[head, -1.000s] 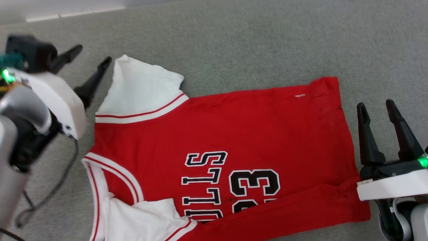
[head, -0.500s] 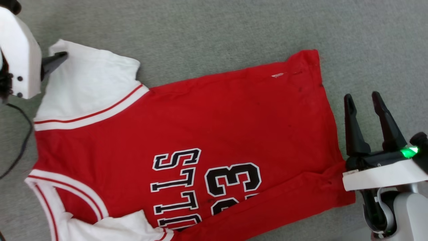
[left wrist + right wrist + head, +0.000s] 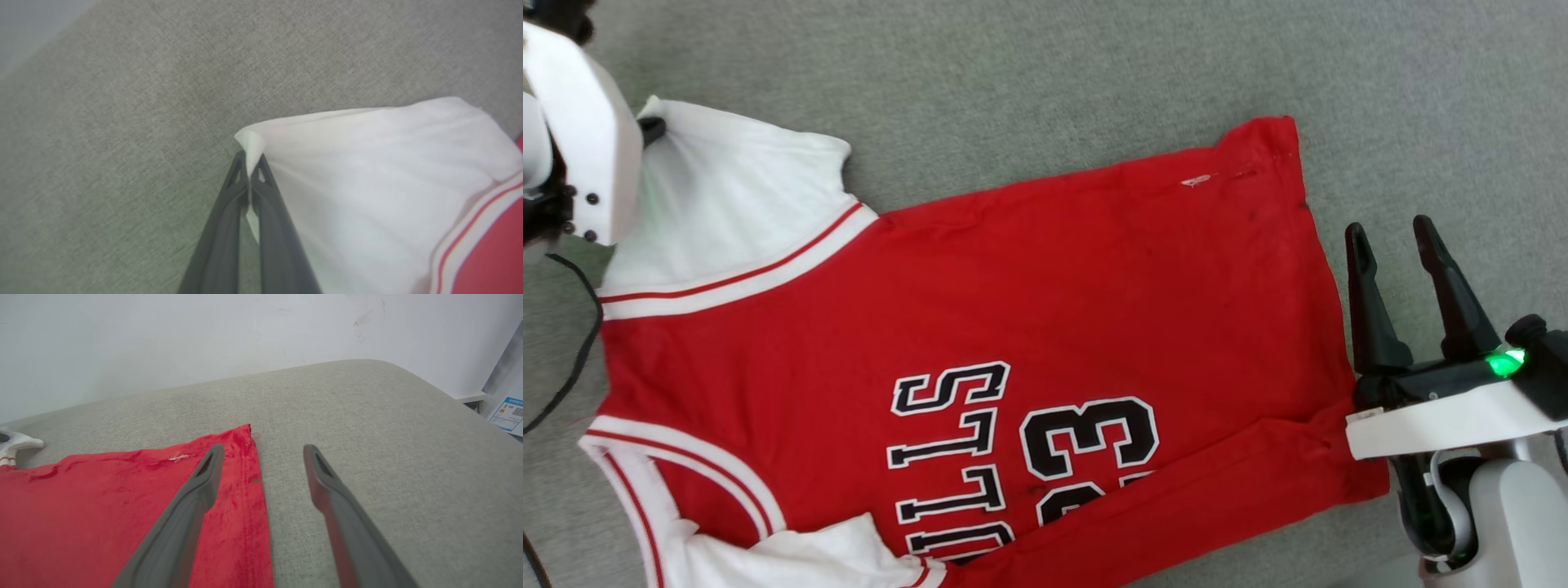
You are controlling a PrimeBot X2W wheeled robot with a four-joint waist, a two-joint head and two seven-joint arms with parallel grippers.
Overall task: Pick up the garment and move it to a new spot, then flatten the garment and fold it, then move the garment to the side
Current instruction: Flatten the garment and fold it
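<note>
Garment [image 3: 1013, 310] lay face-up on the grey cushion [image 3: 1094, 73]; flattening step, I'd guess; left gripper [image 3: 248, 179] clamped tight on its white sleeve corner [image 3: 251, 143] at 10 o'clock; right gripper [image 3: 1401, 269] gaped empty by the hem [image 3: 253, 490] at 3 o'clock; next, probably a gentle outward tug.

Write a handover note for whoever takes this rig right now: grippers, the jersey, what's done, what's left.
Left gripper: shut on the tip of the far white sleeve.
Right gripper: open, holding nothing, beside the hem.
Garment: spread front up on the grey fabric surface; its near edge is turned over onto the lettering.
Done: laid out, mostly flat.
Left: smooth the sleeves and turned edge, fold, move aside.
</note>
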